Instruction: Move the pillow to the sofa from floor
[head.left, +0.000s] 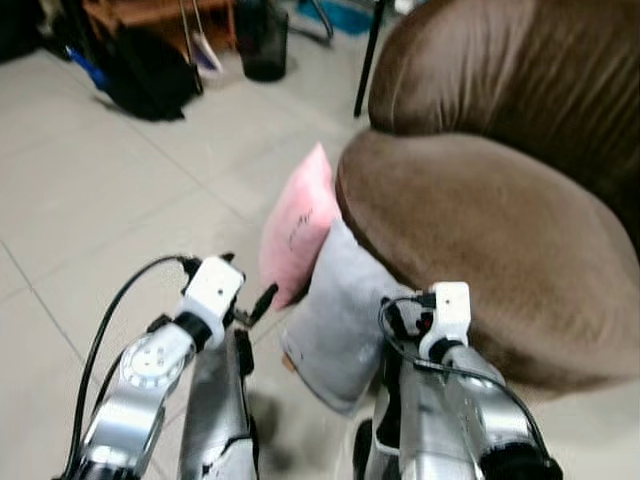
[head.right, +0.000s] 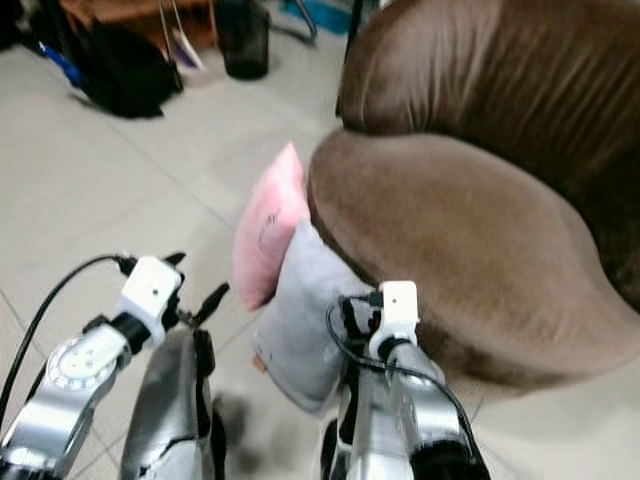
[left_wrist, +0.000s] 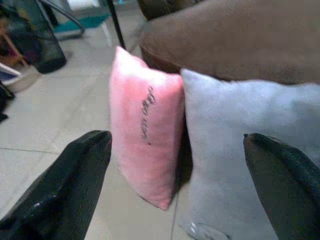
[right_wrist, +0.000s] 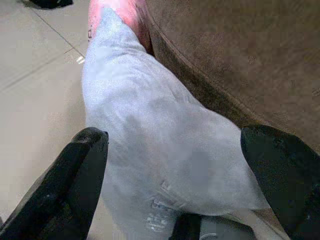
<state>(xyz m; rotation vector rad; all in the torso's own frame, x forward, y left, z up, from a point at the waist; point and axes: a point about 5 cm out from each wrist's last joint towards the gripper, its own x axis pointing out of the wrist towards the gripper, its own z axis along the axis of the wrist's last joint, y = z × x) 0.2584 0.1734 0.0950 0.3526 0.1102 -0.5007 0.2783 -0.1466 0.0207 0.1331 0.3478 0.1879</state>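
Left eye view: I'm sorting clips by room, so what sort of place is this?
Probably a home living room: a brown sofa, a pink pillow and a grey pillow leaning against it on a tiled floor.

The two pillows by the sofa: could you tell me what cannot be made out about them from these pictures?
- Pink pillow: dark writing, too blurred to read in the left wrist view.
- Grey pillow: its lower edge is hidden behind the right arm in the eye views.
- Grey pillow's label: too blurred to read in the right wrist view.
- Sofa: cut off by the picture's edge.
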